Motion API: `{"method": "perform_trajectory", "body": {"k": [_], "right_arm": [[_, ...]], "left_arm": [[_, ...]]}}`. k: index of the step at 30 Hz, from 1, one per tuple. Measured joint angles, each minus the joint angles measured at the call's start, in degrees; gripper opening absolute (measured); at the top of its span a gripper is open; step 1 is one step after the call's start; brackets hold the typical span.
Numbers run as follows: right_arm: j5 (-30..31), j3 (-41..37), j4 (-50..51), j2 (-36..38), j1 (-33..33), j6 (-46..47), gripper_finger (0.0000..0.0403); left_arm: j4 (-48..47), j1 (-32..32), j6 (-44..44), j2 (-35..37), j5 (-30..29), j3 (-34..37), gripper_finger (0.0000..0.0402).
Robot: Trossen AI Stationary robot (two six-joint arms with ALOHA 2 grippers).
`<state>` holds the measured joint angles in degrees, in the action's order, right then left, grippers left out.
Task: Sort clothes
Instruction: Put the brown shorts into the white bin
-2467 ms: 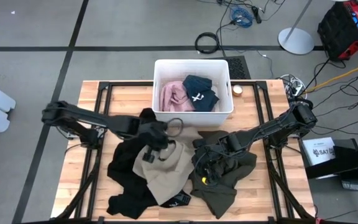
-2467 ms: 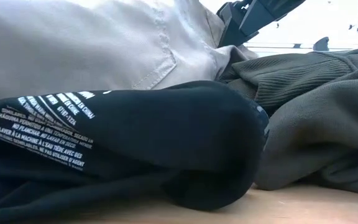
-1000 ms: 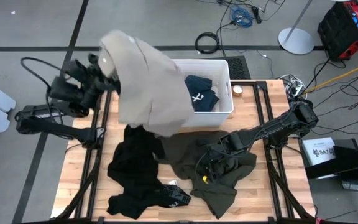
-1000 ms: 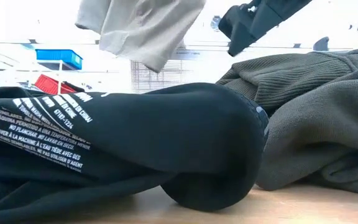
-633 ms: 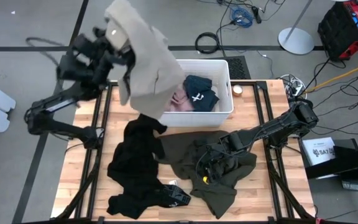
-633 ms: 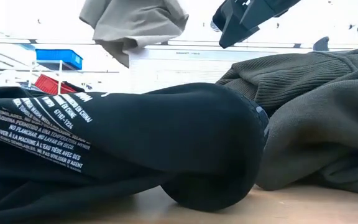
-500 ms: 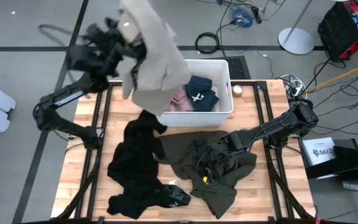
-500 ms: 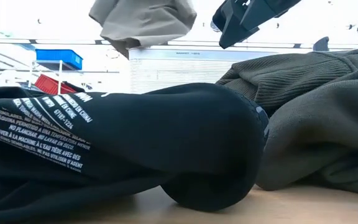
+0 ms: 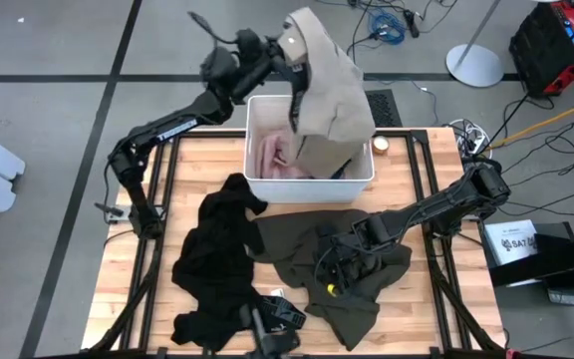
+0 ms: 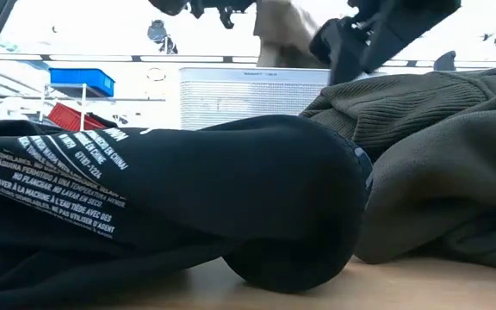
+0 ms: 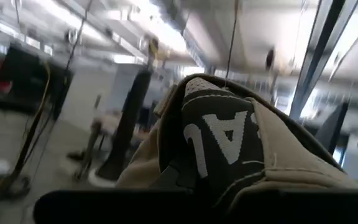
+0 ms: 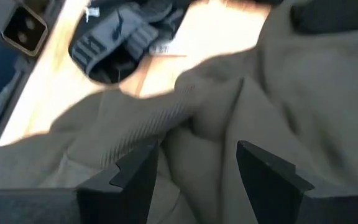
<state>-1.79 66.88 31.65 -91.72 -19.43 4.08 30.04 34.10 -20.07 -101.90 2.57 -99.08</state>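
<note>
High view: left gripper jaws clamp khaki garment over bin.

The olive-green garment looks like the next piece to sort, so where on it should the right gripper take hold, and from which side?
Probably the raised, bunched fold near the middle of the olive-green garment, taken from straight above. The right gripper already hovers open there, over a ridge of cloth between its fingers. The flat edges lie flush on the table, offering little to pinch.
</note>
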Motion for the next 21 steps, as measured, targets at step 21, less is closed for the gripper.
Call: {"method": "perform_trajectory", "body": {"k": [21], "right_arm": [[0.0,-7.5,-8.3,0.0,-0.6,5.1,0.0208]], "left_arm": [[-69.5,-0.2,36.5,16.8,-14.6,0.1,0.0017]]}}
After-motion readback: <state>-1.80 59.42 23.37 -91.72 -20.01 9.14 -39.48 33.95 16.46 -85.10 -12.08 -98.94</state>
